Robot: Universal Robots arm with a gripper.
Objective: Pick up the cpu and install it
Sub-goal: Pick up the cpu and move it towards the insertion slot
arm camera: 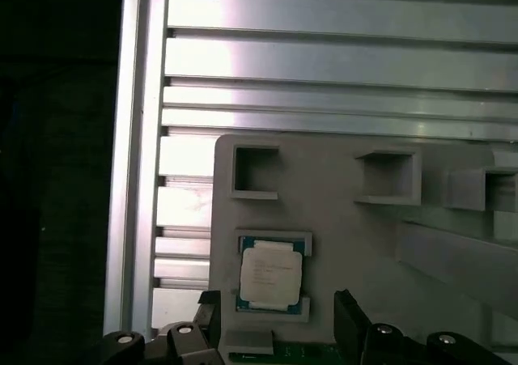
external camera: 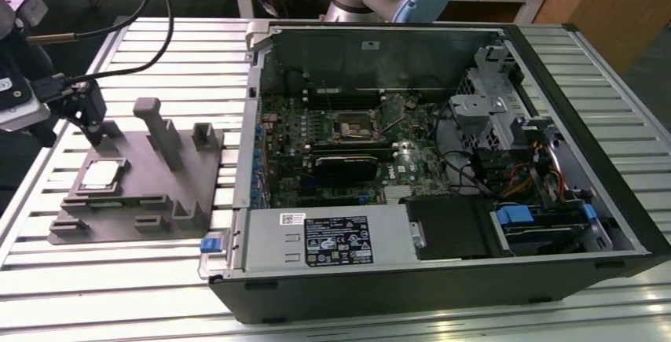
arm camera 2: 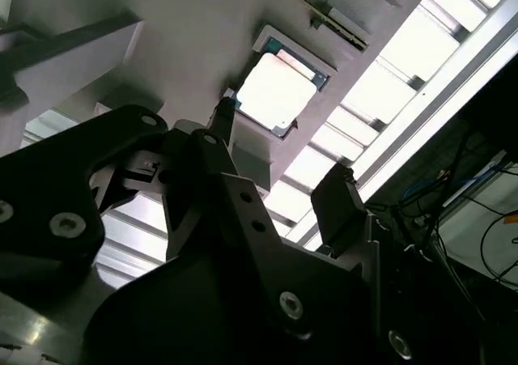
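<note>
Open computer case (external camera: 441, 279) on the slatted table (external camera: 105, 295). A grey moulded tray (external camera: 147, 178) lies flat at nine o'clock of the case in the exterior view.

- Cpu (external camera: 102, 175) sits flat in a shallow pocket of the tray, pale metal face up. Both wrist views show it too (arm camera: 271, 274) (arm camera 2: 277, 94), with a low raised lip of the tray (arm camera: 348, 244) framing it.
- Gripper (external camera: 100, 130) hangs over the tray, roughly twelve o'clock of the cpu in the exterior view, clear of it. The fingers are spread and nothing is between them. In the first wrist view the gripper (arm camera: 277, 304) has the chip lined up with the gap, one finger to each side. The second wrist view (arm camera 2: 279, 150) shows the same spread.
- Empty socket (external camera: 353, 127) on the board inside the case, about three o'clock from the tray and well apart from it.

Handling, my judgement:
- The chip looks light, thin and stiff, so no flex to allow for.
- The smooth metal top would be slippery, with nothing on it to pinch.
- The sensible hold is across two opposite edges on the darker rim, squarely, with modest force.
- The underside is likely delicate, so tilting or dragging it against the pocket lip is a risk.
- I cannot tell how much room the pocket leaves beside those edges.
</note>
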